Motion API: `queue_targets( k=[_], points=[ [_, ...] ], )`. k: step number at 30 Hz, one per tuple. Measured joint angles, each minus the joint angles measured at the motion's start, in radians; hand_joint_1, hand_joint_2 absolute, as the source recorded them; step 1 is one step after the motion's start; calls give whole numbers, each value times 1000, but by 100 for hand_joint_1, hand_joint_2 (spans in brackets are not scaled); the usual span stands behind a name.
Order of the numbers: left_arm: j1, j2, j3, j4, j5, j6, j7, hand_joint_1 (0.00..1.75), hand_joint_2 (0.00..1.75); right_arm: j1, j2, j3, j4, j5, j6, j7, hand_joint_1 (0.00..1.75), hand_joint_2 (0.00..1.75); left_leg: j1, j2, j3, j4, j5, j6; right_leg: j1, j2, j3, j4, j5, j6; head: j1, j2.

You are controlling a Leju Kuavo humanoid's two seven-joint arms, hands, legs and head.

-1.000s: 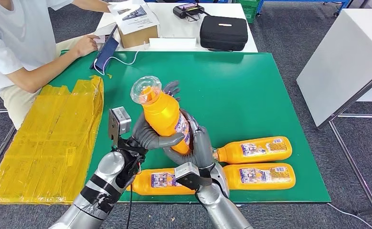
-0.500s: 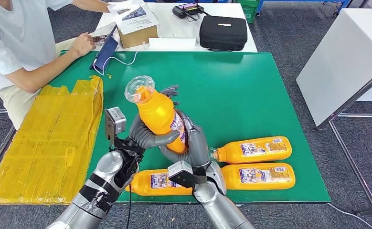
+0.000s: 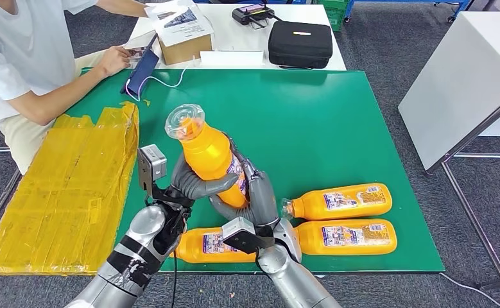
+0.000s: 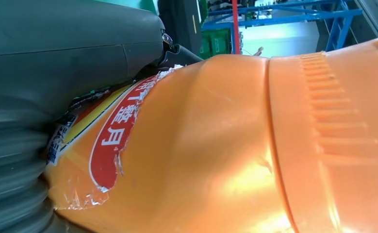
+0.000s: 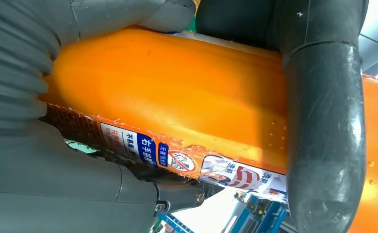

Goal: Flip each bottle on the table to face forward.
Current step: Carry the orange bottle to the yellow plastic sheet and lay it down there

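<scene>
— Orange is what I see first from the head camera: both of my hands are wrapped around one bottle (image 3: 212, 160), lifted off the green table (image 3: 337, 122) and tilted, its clear cap end toward the far left. My left hand (image 3: 192, 181) grips it from the left side, my right hand (image 3: 250, 196) from the right and underneath.

— And the others?

— Three more bottles lie flat along the near edge. One (image 3: 210, 244) sits just below my hands, partly hidden by my right wrist. Two lie toward the near right corner, side by side: the farther one (image 3: 338, 201) and the nearer one (image 3: 348, 236), labels showing. Yellow sheeting (image 3: 61, 192) covers the left edge. A person (image 3: 29, 58) sits at the far left corner, one hand by a phone (image 3: 142, 70). A black case (image 3: 300, 43) rests on the white table beyond.

— Left wrist camera?

— Close on the orange body of the held bottle (image 4: 216, 145), with a torn red label; my grey thumb (image 4: 70, 53) presses against it.

— Right wrist?

— Same bottle (image 5: 177, 92), a dark finger (image 5: 322, 136) curled over it and a torn blue-and-white label strip along one side. Grasp looks firm on both sides.
</scene>
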Motion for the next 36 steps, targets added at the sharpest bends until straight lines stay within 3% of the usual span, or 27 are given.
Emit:
queue_targets(
  k=[2,3,11,13,18,23,29,32,36],
  points=[
    [1,0,0,-1,-5,14,-3,175,175,-1,0,1,2,-4,-2,1,39,175,0,0,0,0,0,0,0,0,0,0,0,0,0,0],
    [1,0,0,-3,-11,24,-5,175,175,0,0,2,2,-6,-3,2,16,175,0,0,0,0,0,0,0,0,0,0,0,0,0,0],
    [-3,3,1,-15,-64,88,-17,175,175,10,0,8,-8,-16,-5,6,0,175,0,0,0,0,0,0,0,0,0,0,0,0,0,0],
    [-6,4,3,-18,-148,184,-33,175,175,23,0,8,-34,-27,-3,11,0,175,0,0,0,0,0,0,0,0,0,0,0,0,0,0],
    [-67,29,65,10,-540,548,6,175,175,86,-14,14,-201,-48,31,63,0,175,0,0,0,0,0,0,0,0,0,0,0,0,0,0],
    [-138,71,185,118,-839,716,53,175,175,133,-37,13,-379,-69,46,89,0,175,1,1,0,0,1,-1,0,1,0,1,0,0,0,0],
    [-162,129,412,209,-1564,762,156,175,175,156,-72,3,-504,-116,35,90,0,175,0,3,0,0,1,-1,0,2,-1,0,0,0,0,0],
    [-182,165,483,289,-1623,762,189,175,175,159,-85,-2,-536,-130,32,94,0,175,0,4,0,0,1,-1,0,2,-2,0,0,-1,0,0],
    [-206,222,501,418,-1680,741,273,175,175,161,-97,-9,-562,-124,31,101,0,175,1,4,0,0,1,-2,1,2,-2,1,0,-1,0,0]
  ],
)
